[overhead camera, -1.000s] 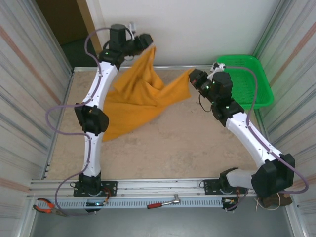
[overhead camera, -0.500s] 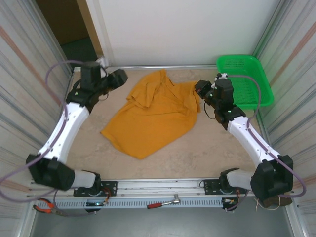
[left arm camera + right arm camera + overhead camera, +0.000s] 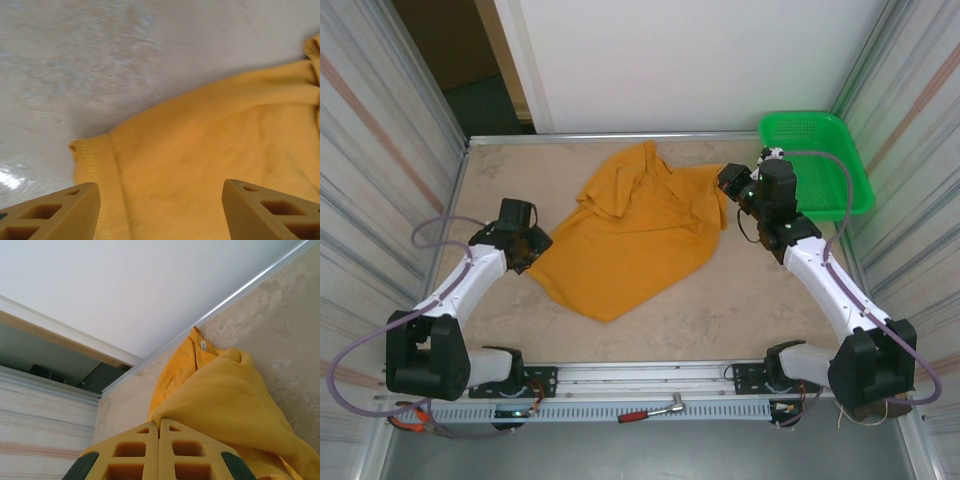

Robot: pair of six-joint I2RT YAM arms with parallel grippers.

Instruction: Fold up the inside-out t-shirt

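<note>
While right tool (image 3: 159,429) pinches t-shirt (image 3: 640,235) edge, left tool (image 3: 160,194) gapes wide over hem

R gripper (image 3: 159,427) jaws pressed together, pinching an edge of the inside-out t-shirt (image 3: 225,400) at the tips. Rest of the cloth lies bunched on surface (image 3: 285,305) twd white wall (image 3: 125,285); small white tag (image 3: 203,345) showing.

Readable text, brands, numbers, signs: none that I can make out.

One entry to log: a small white tag (image 3: 203,345) at the neck of the t-shirt (image 3: 225,395), seen from the right wrist. Any print on it is too small for me to read.
</note>
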